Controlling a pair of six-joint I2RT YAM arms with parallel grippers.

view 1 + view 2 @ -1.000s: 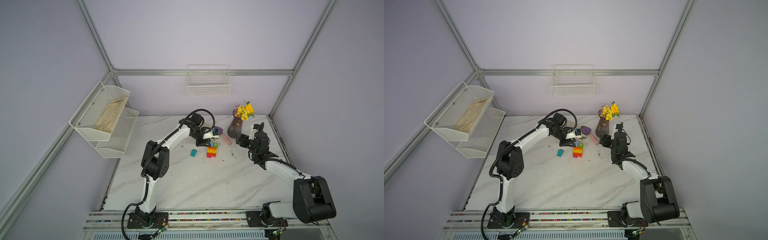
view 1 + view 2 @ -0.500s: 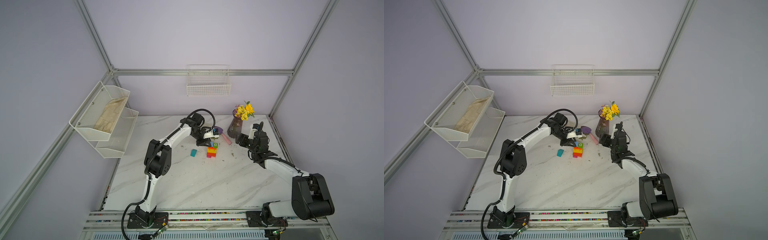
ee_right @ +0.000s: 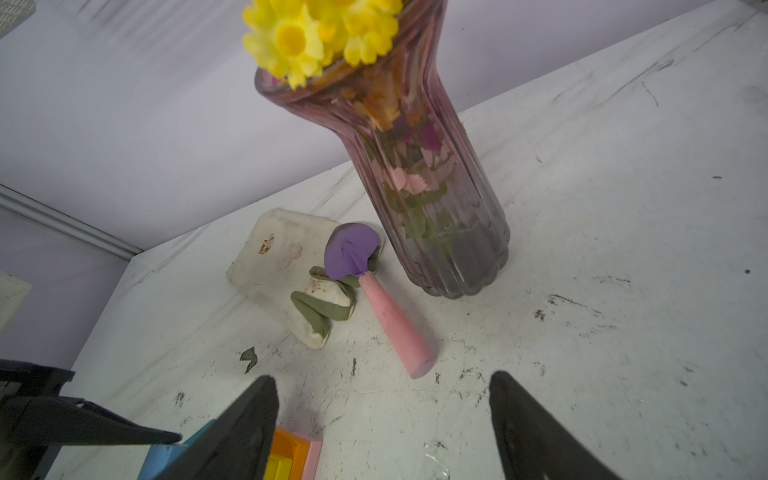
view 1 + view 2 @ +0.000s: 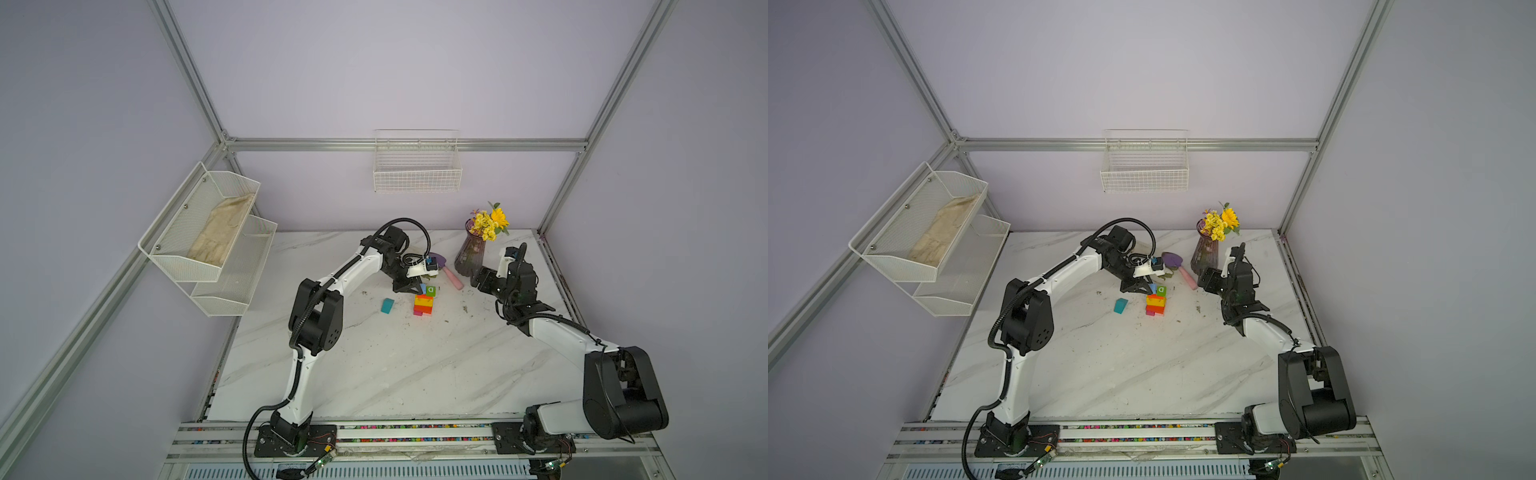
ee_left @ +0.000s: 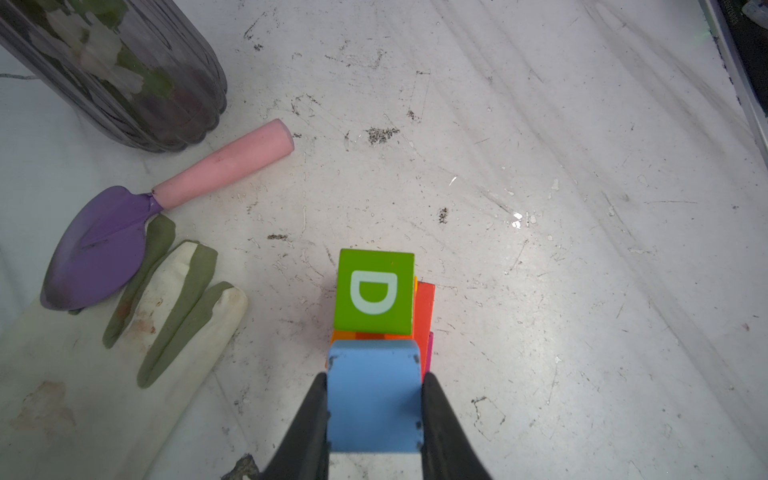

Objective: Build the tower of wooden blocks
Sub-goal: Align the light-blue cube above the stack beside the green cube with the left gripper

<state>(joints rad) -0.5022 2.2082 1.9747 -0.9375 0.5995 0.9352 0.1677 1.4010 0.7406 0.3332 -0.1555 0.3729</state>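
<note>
Scuffed white marble table (image 4: 395, 374), lilac walls (image 4: 374, 62), wire basket (image 4: 417, 166) at twelve o'clock, left tool (image 5: 374, 377) grasping blue block (image 5: 374, 407) above tower (image 4: 423, 305), right tool (image 3: 381, 378) released at two o'clock.

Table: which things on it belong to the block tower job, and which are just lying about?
For the job: tower; green D block on top of it; blue block; teal block.
Lying about: vase; trowel; glove.
</note>
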